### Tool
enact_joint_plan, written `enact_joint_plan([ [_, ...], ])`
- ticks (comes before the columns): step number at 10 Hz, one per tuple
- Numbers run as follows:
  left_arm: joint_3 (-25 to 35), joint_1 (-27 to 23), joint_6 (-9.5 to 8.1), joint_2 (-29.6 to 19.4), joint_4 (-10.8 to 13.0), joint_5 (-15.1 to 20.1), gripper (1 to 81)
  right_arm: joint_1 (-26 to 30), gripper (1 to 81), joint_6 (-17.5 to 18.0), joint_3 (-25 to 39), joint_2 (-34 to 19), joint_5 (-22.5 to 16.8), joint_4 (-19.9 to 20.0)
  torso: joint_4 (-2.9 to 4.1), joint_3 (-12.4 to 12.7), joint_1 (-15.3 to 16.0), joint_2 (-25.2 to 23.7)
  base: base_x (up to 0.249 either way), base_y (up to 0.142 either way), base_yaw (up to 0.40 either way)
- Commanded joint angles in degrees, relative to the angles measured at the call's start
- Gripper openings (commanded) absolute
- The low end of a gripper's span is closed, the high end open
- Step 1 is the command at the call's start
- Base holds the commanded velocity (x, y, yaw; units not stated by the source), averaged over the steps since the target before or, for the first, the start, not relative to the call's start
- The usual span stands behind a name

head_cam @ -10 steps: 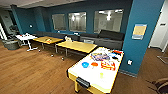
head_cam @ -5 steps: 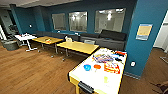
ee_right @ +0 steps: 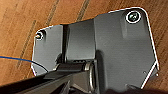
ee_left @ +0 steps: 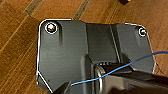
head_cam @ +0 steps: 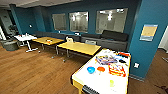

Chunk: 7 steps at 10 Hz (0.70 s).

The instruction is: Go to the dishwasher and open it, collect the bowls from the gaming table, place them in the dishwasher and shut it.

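Bowls — blue [head_cam: 91, 70], orange-red [head_cam: 101, 69] — on gaming table [head_cam: 100, 83].

A: What's under the wrist?
B: Wood floor [ee_right: 30, 22], brown planks w/ dark seams.
A: Anything else?
B: Thin blue wire [ee_right: 15, 59] close to the camera, crossing in front of the robot's plate.

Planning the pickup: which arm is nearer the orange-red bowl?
Right, probably. The orange-red bowl sits on the gaming table ahead, right of centre. Left arm and right arm both hang over wood floor, not yet at the table.
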Motion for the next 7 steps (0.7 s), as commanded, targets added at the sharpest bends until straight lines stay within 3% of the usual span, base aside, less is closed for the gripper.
enact_joint_plan([
  [1, 0.21, -2.57, 0.29, 0.23, -0.14, 3.25, 81.1, 2.52, 81.1, -0.16, 0.19, -0.26, -2.68, 0.15, 0.00, 0.00, 0.00, 0.00, 0.130, 0.144, 0.000],
  [7, 0.21, -2.57, 0.29, 0.49, 0.30, 3.34, 81.1, 2.60, 81.1, -0.16, 0.19, -0.35, -2.68, 0.15, 0.00, 0.00, -0.02, 0.00, 0.108, 0.142, 0.000],
])
